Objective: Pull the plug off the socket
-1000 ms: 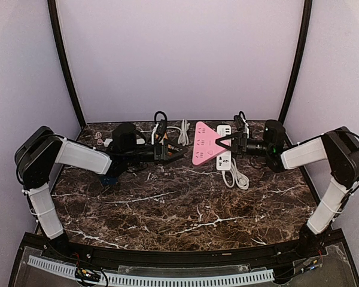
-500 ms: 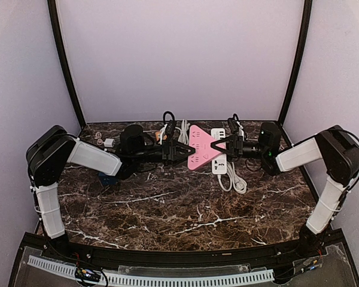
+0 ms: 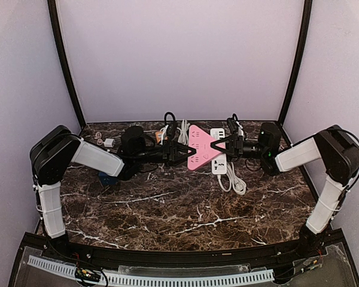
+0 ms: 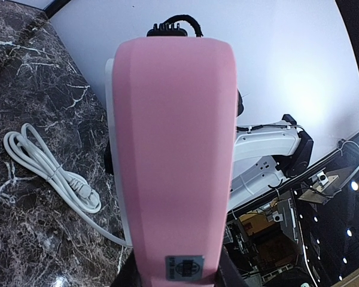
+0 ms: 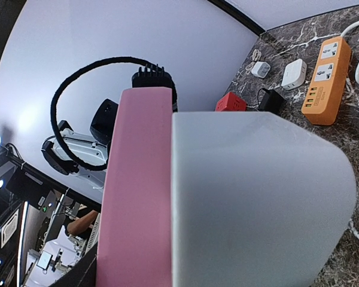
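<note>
A pink triangular socket [image 3: 202,149] is held up above the marble table [image 3: 167,215] between both arms. My left gripper [image 3: 185,150] is shut on its left edge; in the left wrist view the pink body [image 4: 173,149] fills the frame, with dark fingers tight against both sides at the bottom. My right gripper [image 3: 222,143] is shut on the socket's right corner. A white power-strip body [image 3: 220,164] lies flush against the pink one [image 5: 140,191] and shows as a white block [image 5: 251,203] in the right wrist view. The plug is hidden.
A coiled white cord [image 3: 230,179] hangs from the held white power strip, its loose end [image 4: 87,200] towards the front. At the back left are an orange power strip [image 5: 325,81], a red adapter [image 5: 230,103], a white adapter [image 5: 294,73] and a blue item [image 3: 107,178].
My left arm reached right to the pink socket and its jaws closed on the left edge. The right arm shifted the socket slightly left, then held still.
</note>
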